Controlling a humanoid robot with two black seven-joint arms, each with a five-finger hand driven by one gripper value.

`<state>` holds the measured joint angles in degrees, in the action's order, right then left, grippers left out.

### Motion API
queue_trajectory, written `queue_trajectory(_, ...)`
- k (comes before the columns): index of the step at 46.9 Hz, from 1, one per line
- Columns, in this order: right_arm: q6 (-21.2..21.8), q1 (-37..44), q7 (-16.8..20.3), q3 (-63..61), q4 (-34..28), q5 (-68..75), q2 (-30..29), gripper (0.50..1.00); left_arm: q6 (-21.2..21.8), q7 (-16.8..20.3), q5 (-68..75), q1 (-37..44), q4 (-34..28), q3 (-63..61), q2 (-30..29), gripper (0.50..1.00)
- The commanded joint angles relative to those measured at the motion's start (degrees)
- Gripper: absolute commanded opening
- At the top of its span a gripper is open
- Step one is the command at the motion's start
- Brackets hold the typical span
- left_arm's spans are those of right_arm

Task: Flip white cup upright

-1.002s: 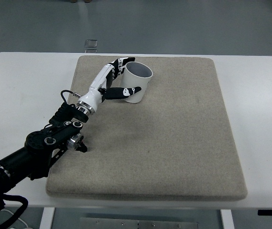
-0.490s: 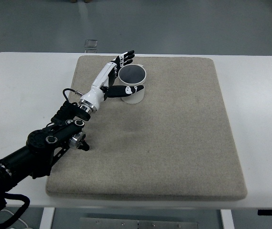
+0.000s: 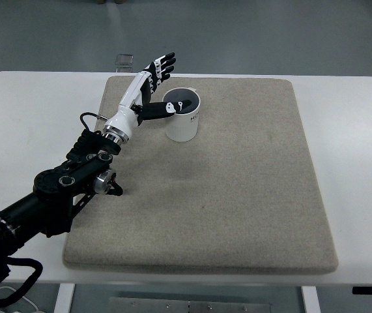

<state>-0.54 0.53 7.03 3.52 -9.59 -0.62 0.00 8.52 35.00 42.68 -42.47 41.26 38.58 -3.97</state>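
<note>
White cup (image 3: 182,117) stands upright on the beige mat (image 3: 238,189), near the mat's far edge and left of its middle, with its round mouth facing up toward the camera and its long axis vertical. The left hand (image 3: 148,81) is beside the cup's left rim with its fingers (image 3: 162,66) spread and extended toward the far side, gripping nothing; the black thumb (image 3: 161,109) reaches across the cup's rim, its tip appearing over the dark opening, though whether it touches the rim cannot be told. The cup is plain white with a dark interior and small dark print on its side, too small to read. From the hand, the white forearm runs back down-left to a black arm that enters from the picture's lower left. To the right of and nearer than the cup, the mat lies open and bare. The mat sits on a white table (image 3: 29,117), whose margins show on the left, right and far sides.
</note>
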Motion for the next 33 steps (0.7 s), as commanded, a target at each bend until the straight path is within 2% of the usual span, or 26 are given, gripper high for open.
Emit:
queue_trajectory(1, 0.02, 0.0, 0.0, -0.09, 0.01, 0.0, 0.0, 0.93, 2.11, 0.0, -2.25, -0.6, -0.39, -0.08, -0.25, 0.986)
queue_trajectory(15, 0.02, 0.0, 0.0, -0.09, 0.01, 0.0, 0.0, 0.93, 5.19, 0.0, -6.47, -5.08, -1.62, -0.61, -0.78, 0.988)
queue_trajectory(27, 0.02, 0.0, 0.0, -0.26, 0.01, 0.0, 0.0, 0.93, 4.67, 0.0, -12.71, -10.53, -2.5, -0.88, -2.45, 0.988)
queue_trajectory(33, -0.07, 0.0, 0.0, 0.0, 0.01, 0.0, 0.0, 0.93, 4.05, 0.0, -17.98, -13.08, -4.96, -0.88, -2.36, 0.988)
